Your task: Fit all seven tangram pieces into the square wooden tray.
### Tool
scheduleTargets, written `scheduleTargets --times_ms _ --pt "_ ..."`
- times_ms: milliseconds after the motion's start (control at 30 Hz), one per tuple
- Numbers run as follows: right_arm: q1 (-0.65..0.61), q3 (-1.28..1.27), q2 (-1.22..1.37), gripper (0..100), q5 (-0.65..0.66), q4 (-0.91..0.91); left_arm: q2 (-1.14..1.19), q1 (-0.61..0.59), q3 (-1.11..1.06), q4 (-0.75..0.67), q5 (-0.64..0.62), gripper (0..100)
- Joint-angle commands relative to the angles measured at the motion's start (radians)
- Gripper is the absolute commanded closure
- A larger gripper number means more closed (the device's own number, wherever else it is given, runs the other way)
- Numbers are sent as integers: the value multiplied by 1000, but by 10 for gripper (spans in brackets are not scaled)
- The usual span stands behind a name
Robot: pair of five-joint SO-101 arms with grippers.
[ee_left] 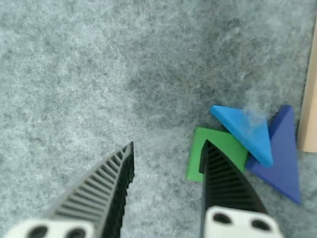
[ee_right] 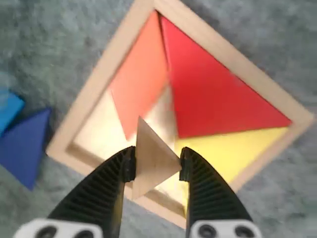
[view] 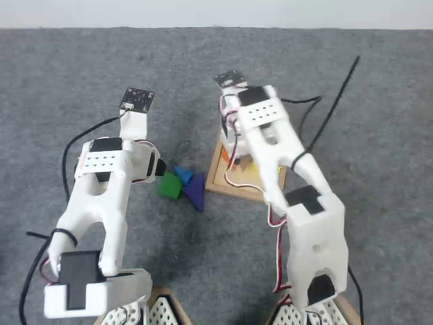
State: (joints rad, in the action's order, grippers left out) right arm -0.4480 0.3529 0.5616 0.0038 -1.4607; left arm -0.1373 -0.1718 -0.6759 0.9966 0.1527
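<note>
The square wooden tray (ee_right: 106, 54) holds an orange parallelogram (ee_right: 138, 84), a red triangle (ee_right: 208, 94) and a yellow piece (ee_right: 233, 148). My right gripper (ee_right: 156, 163) hangs over the tray's bare part, shut on a plain wooden triangle (ee_right: 151, 158). In the high view this arm (view: 270, 145) covers most of the tray (view: 220, 183). Left of the tray lie a green piece (ee_left: 223, 144), a light blue triangle (ee_left: 245, 131) and a dark blue triangle (ee_left: 282, 158), overlapping. My left gripper (ee_left: 166, 156) is open over the carpet, one finger (ee_left: 223, 178) above the green piece.
Grey carpet covers the whole table, with free room around the pieces (view: 181, 186). Cables run from both arms. The tray's edge (ee_left: 308, 99) lies just beyond the dark blue triangle.
</note>
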Motion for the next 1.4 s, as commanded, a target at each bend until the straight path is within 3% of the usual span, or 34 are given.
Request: scheduleTargets --times_ms 0,300,533,1100,1367 --pt "-13 14 8 936 -58 28 -9 -5 8 -17 -8 789" --pt "-12 14 30 932 -66 54 -12 -5 8 -17 -8 789" --pt "-10 14 30 777 -61 96 -12 -5 8 -14 -8 789" --pt "70 9 -36 775 -84 25 -9 -5 8 -17 -8 789" --pt "48 2 -22 775 -83 2 -11 -5 8 -17 12 789"
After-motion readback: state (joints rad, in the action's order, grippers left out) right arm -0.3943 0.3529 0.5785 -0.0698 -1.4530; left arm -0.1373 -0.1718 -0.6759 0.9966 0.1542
